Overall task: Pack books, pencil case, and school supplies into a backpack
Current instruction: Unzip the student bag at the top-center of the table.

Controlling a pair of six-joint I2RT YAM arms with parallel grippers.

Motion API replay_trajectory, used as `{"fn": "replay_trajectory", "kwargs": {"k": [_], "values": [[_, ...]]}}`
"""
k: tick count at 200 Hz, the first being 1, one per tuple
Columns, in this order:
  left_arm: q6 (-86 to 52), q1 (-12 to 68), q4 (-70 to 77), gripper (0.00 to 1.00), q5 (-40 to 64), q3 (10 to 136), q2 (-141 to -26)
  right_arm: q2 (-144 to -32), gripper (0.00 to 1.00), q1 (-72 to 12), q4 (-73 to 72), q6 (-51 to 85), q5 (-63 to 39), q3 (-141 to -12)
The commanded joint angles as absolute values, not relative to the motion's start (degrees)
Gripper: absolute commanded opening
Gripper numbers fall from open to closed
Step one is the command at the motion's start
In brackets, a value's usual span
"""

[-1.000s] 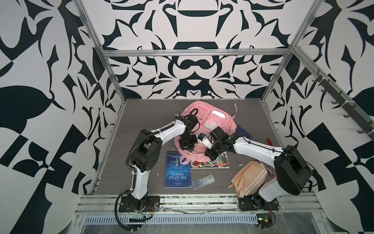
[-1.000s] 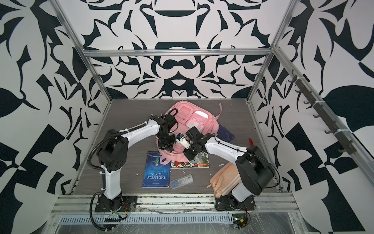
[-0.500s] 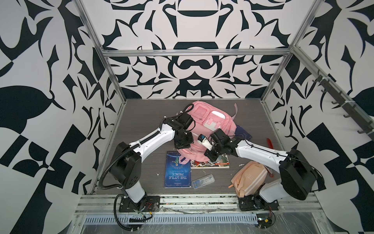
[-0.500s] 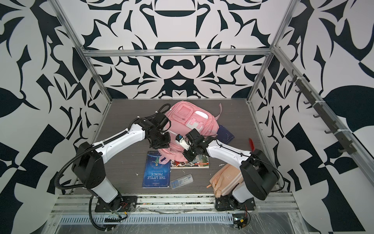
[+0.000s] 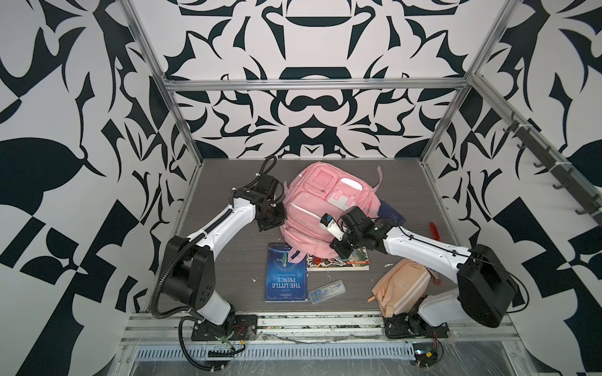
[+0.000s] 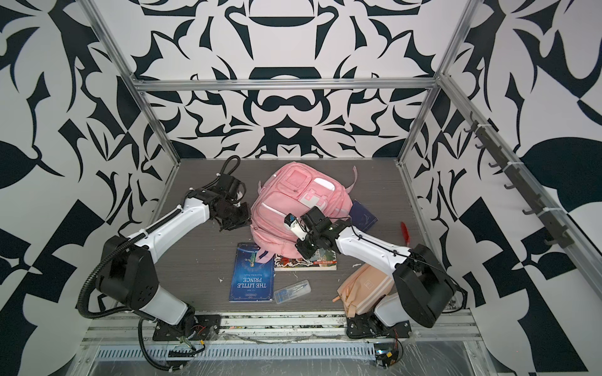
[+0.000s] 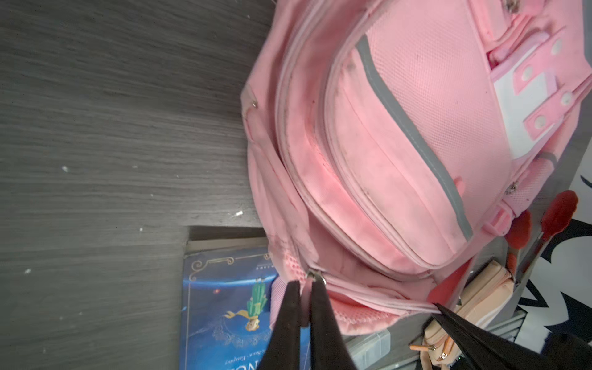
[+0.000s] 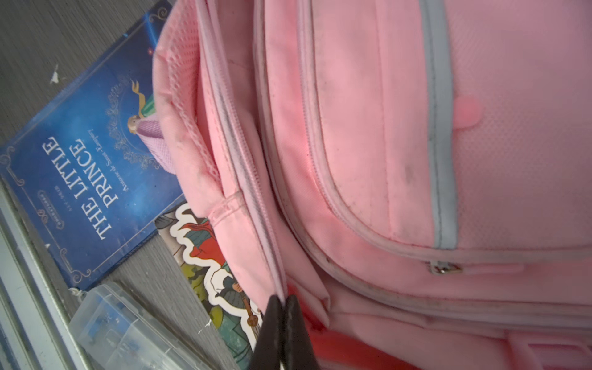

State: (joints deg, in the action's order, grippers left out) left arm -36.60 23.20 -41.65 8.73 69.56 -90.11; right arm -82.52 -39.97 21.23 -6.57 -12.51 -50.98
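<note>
Navy book [image 5: 394,214]: near half hidden under backpack [image 5: 309,208]. Illustrated book [image 5: 351,264]: upper edge covered by backpack. Clear box [image 5: 326,291]: contents too small to identify.

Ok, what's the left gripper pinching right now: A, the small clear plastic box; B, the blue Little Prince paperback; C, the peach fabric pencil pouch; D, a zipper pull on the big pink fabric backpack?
D: in the left wrist view the left gripper is shut on a pink zipper pull with a metal ring, on the pink fabric backpack.
</note>
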Motion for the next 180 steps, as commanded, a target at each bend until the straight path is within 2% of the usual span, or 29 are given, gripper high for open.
{"fn": "replay_trajectory", "kwargs": {"k": [1, 40, 60, 75, 83, 94, 108, 180], "values": [[-34.04, 17.46, -35.52, 0.00, 6.63, 67.13, -87.80, -80.54, 0.00, -38.52, 26.75, -5.62, -8.01, -50.88], [-35.43, 14.49, -29.29, 0.00, 12.93, 66.15, -87.68, -79.54, 0.00, -38.00, 30.23, -5.53, -8.17, -53.58], [-35.93, 15.33, -29.10, 0.00, 15.03, 65.69, -85.01, -78.64, 0.26, -38.34, 33.09, -4.82, -8.00, -59.07], [-36.17, 15.56, -29.60, 0.00, 16.20, 64.64, -81.60, -78.00, 0.58, -39.18, 33.63, -4.65, -7.82, -64.25], [-36.26, 15.63, -30.27, 0.00, 16.58, 64.35, -79.83, -78.70, 0.78, -39.45, 34.19, -4.83, -8.14, -67.19], [-36.54, 15.71, -31.42, 0.00, 17.45, 64.24, -77.48, -80.72, 0.89, -39.93, 35.17, -5.25, -9.40, -71.08], [-37.06, 15.97, -32.61, 0.00, 18.63, 64.59, -74.97, -83.71, 0.92, -41.04, 36.11, -5.67, -10.43, -75.02], [-39.46, 19.22, -38.26, 0.00, 22.47, 71.42, -68.03, -92.46, 0.92, -45.49, 34.58, -4.42, -16.35, -86.06]]}}
